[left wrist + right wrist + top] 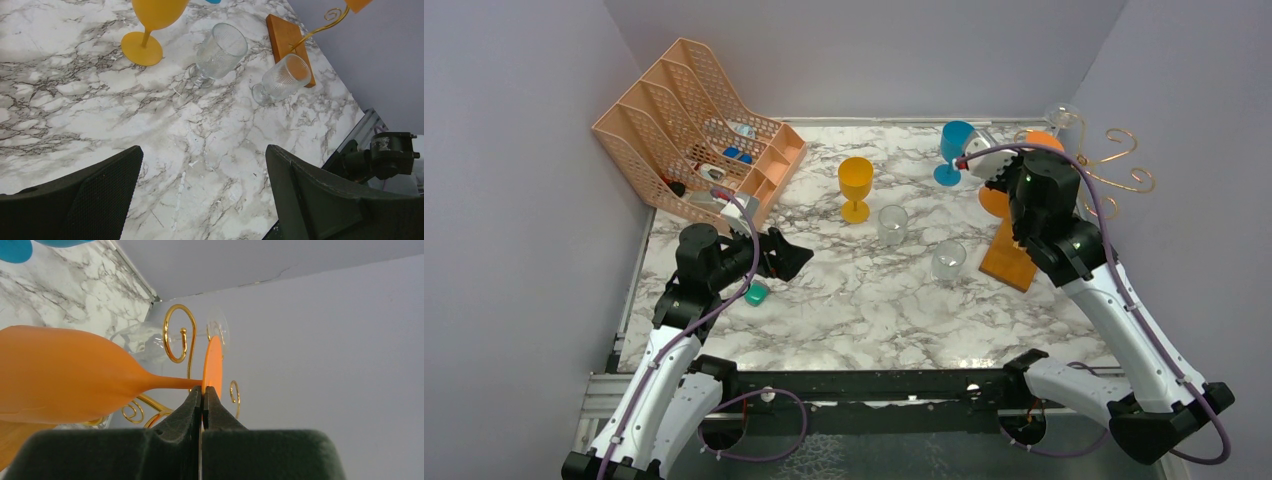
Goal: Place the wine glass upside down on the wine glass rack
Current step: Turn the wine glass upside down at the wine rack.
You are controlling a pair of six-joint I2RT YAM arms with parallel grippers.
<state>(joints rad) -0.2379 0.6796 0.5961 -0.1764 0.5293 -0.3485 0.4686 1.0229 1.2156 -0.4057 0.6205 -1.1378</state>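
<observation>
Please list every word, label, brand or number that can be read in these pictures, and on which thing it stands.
None: no text can be read in any view.
The orange wine glass, the yellow glass and the rack's wooden base are plain.
The small items in the peach organiser are too small to tell.

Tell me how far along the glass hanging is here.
Done: one clear glass appears already hung on the rack. In hand: the right gripper is shut on the foot of the orange glass, its stem at a gold arm; seated or not, I cannot tell. Left: seat and release it. The left gripper is open over the table, holding nothing.
</observation>
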